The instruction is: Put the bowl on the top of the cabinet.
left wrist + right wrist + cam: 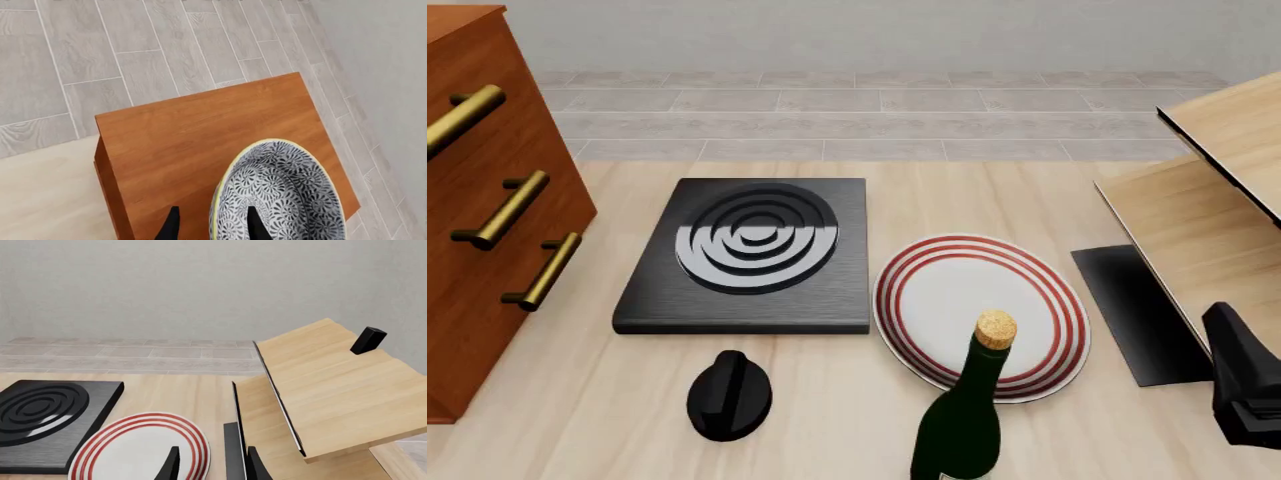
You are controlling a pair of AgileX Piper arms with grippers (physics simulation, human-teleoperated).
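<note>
left end effector [212, 227] clenched on the bowl [280, 192], one finger inside the rim, one outside | bowl over the cabinet [200, 135] top, contact unclear | right end effector [212, 465] released, above the bench [988, 200] near the plate [981, 315]

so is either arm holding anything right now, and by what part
The left gripper holds the bowl by its rim, one of its fingers inside and one outside, over the cabinet top. The right gripper holds nothing.
</note>
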